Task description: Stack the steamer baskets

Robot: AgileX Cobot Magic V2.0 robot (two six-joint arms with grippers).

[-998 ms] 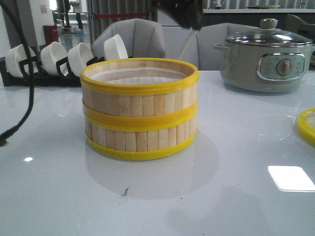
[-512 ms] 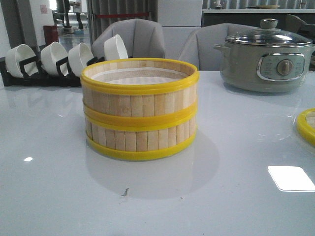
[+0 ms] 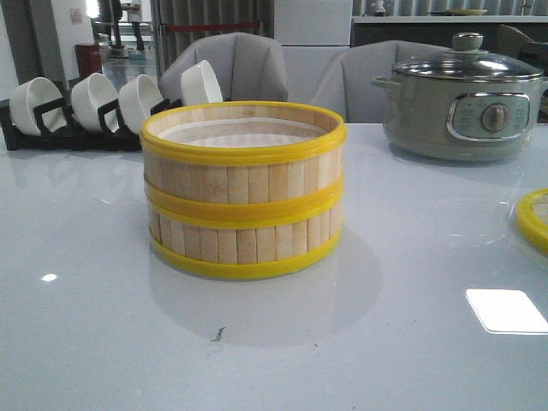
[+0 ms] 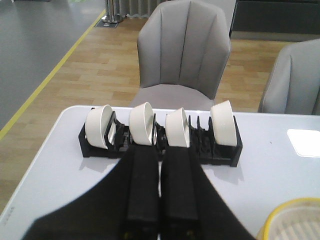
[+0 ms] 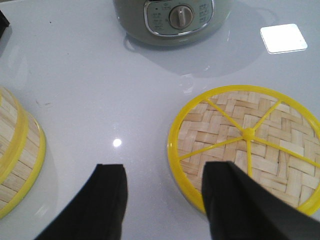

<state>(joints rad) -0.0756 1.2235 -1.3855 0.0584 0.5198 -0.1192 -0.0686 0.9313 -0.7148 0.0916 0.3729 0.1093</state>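
Two steamer baskets (image 3: 243,190) stand stacked in the middle of the table, one on the other, open at the top. Their edge shows in the right wrist view as the steamer baskets (image 5: 15,160) and in the left wrist view as a yellow rim (image 4: 290,220). The woven lid (image 5: 247,142) lies flat on the table to the right; its rim (image 3: 534,219) peeks in at the front view's right edge. My right gripper (image 5: 167,172) is open above the lid's near left rim, one finger over it. My left gripper (image 4: 159,157) is shut and empty, held high, facing the bowl rack.
A grey-green electric pot (image 3: 462,98) with a glass lid stands at the back right. A black rack with several white bowls (image 3: 103,103) runs along the back left. Grey chairs (image 4: 184,47) stand behind the table.
A dark arm and cable that crossed the front view's left side and top one second ago have left that view. The stacked baskets have not moved.
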